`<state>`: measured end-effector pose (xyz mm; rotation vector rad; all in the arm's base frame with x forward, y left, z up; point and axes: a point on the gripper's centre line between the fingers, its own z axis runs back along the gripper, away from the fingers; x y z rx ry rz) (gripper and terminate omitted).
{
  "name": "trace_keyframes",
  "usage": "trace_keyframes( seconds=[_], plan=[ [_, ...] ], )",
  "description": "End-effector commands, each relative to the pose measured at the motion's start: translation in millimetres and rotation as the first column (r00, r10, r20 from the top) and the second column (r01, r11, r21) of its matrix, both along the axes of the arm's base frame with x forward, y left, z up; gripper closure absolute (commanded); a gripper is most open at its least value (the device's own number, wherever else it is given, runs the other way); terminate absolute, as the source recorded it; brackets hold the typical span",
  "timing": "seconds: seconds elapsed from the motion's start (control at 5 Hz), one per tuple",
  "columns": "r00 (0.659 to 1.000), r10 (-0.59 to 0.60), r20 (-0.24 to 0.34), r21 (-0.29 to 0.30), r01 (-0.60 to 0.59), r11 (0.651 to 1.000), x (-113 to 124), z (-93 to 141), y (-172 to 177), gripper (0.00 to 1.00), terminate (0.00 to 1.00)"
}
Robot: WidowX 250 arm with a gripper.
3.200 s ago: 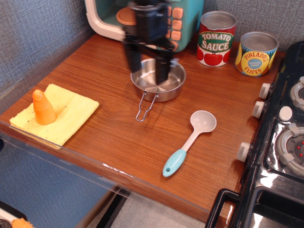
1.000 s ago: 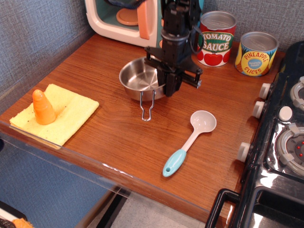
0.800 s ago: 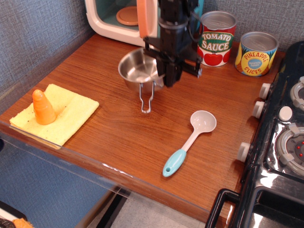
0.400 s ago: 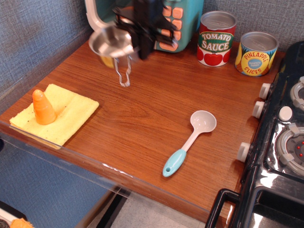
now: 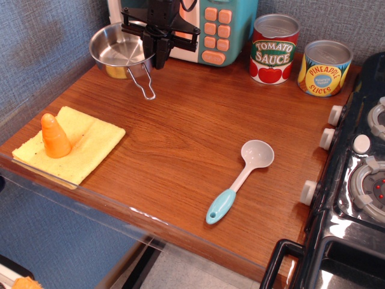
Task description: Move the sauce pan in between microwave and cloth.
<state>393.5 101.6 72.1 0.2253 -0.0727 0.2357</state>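
Observation:
The shiny steel sauce pan (image 5: pixel 118 51) hangs in the air at the table's far left, just in front of the microwave (image 5: pixel 212 27). Its wire loop handle (image 5: pixel 144 84) dangles down toward me. My black gripper (image 5: pixel 155 53) is shut on the pan's right rim and holds it up. The teal microwave with peach buttons stands at the back; the arm hides much of its front. The yellow cloth (image 5: pixel 78 142) lies flat at the front left, well below the pan, with an orange toy carrot (image 5: pixel 54 136) standing on it.
A grey ladle with a teal handle (image 5: pixel 240 179) lies right of centre. A tomato sauce can (image 5: pixel 274 48) and a pineapple slices can (image 5: pixel 325 67) stand at the back right. A black stove (image 5: pixel 355 174) fills the right edge. The table's front edge has a clear lip.
My gripper has lifted the pan off the table and carried it left and back, from the middle to the microwave's left front. The microwave door now looks shut.

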Motion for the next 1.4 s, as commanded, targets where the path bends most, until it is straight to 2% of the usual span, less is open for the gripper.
trace_keyframes(
  seconds=[0.0,0.2,0.4,0.6,0.8,1.0,1.2],
  plan=[
    [0.991,0.133,0.032,0.040,-0.134,0.990,10,-5,26,1.00,0.00],
    [0.978,0.204,0.037,0.018,-0.205,0.979,8,-15,48,1.00,0.00],
    [0.970,0.240,0.044,-0.030,-0.239,0.971,5,-24,62,1.00,0.00],
    [0.972,0.229,0.044,-0.050,-0.227,0.973,4,-25,62,1.00,0.00],
    [0.976,0.209,0.065,-0.059,-0.205,0.977,6,-23,60,0.00,0.00],
    [0.977,0.190,0.098,-0.064,-0.185,0.981,8,-15,57,0.00,0.00],
    [0.976,0.150,0.158,-0.067,-0.141,0.988,11,5,47,0.00,0.00]
  ],
)
